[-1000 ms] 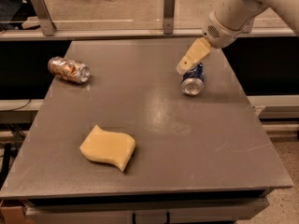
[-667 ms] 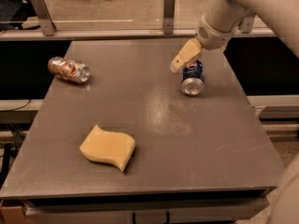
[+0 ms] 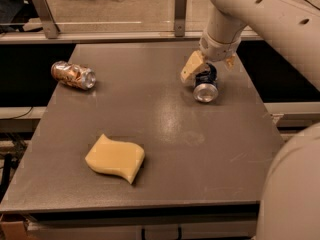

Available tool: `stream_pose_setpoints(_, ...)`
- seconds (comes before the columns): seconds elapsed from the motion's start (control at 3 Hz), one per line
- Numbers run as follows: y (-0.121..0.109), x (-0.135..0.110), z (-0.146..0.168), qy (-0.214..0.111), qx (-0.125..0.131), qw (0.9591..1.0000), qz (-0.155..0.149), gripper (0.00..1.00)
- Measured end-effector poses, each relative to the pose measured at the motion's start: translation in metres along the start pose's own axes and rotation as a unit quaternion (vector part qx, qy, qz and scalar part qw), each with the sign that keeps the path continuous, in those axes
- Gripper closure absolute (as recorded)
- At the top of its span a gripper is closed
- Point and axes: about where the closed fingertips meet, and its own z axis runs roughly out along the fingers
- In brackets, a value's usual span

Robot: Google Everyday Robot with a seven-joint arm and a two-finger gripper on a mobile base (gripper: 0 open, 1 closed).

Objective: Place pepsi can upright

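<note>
Camera view | pepsi can (image 3: pixel 205 85) on its side, right rear of table (image 3: pixel 150 109); long axis front-to-back, silver end toward camera | gripper (image 3: pixel 210 64) low over can's far end, fingers spread either side, holding nothing | dented orange can (image 3: pixel 73 75) well left

Reaches down from above and right of the can (image 3: pixel 205 86) with a thick white arm (image 3: pixel 270 9), ending in a rounded wrist (image 3: pixel 220 34) right over the can's far end. Points the gripper (image 3: pixel 211 66) downward at that end. Holds two tan fingers (image 3: pixel 191 67) spread apart, one close beside the can's dark side on the left, the other off to the right and a little farther back, straddling the can. Shows another broad white part of the body (image 3: pixel 292 184), blurred, well nearer than the can and to its right.
</note>
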Motion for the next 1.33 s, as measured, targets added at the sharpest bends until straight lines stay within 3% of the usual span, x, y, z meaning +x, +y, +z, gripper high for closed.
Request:
stream_pose_setpoints(0.67,0.0,0.001,0.011,0.006,0.007,0.9996,0.028,0.65)
stream_pose_setpoints(1.0,0.002,-0.005,0.005,-0.014,-0.001,0.9998,0.014,0.89)
stream_pose_setpoints(1.33,0.004,-0.014,-0.005,-0.056,-0.02,0.9981,-0.016,1.0)
